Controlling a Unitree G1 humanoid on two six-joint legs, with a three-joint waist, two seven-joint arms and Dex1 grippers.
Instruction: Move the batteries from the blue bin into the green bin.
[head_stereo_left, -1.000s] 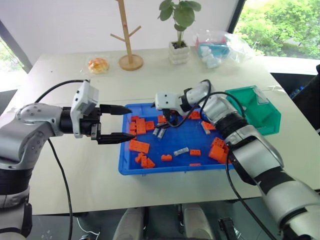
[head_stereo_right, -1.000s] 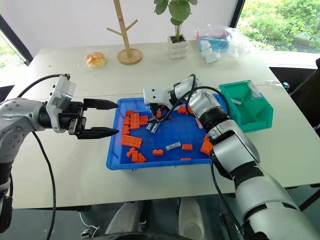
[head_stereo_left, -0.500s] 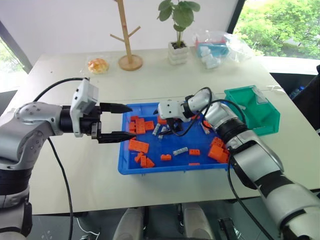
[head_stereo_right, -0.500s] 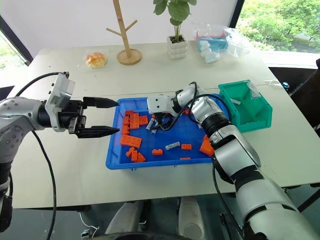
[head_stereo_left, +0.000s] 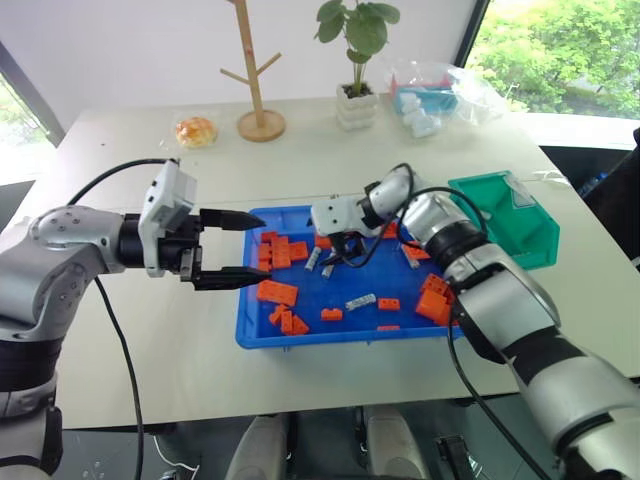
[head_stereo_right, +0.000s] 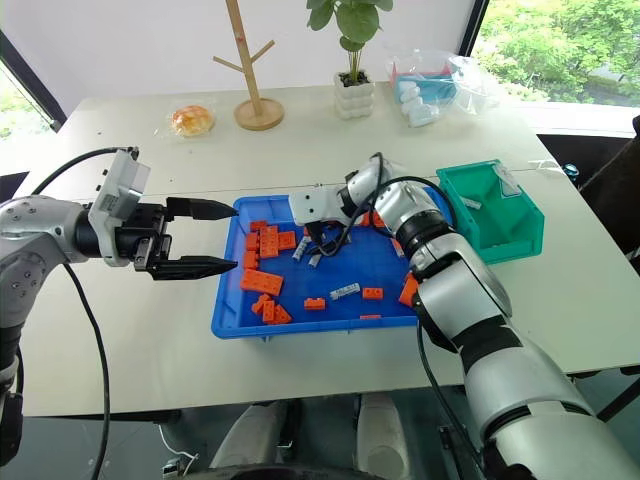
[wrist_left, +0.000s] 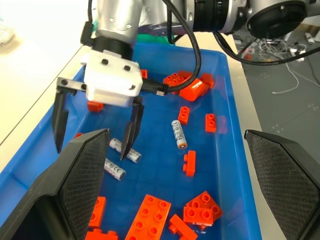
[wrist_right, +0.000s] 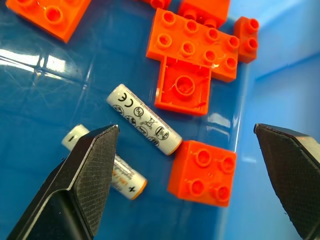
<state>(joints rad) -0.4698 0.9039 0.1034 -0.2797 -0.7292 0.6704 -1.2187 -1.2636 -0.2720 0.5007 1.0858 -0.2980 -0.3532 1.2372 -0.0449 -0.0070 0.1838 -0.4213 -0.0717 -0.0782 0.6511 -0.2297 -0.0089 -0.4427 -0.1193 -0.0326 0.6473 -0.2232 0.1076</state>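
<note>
Right pincer (wrist_left: 95, 125) lower over batteries (wrist_right: 144, 126) — orange bricks (wrist_right: 200, 42) alongside

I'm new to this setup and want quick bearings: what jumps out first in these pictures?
The bright blue bin in the middle of the table, scattered with orange bricks and a few batteries. The right gripper hangs open inside it, just above two batteries, while the left gripper hovers open at the bin's left edge. The green bin sits to the right.

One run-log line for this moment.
right gripper: open over batteries in blue bin | left gripper: open, beside bin | green bin
</note>
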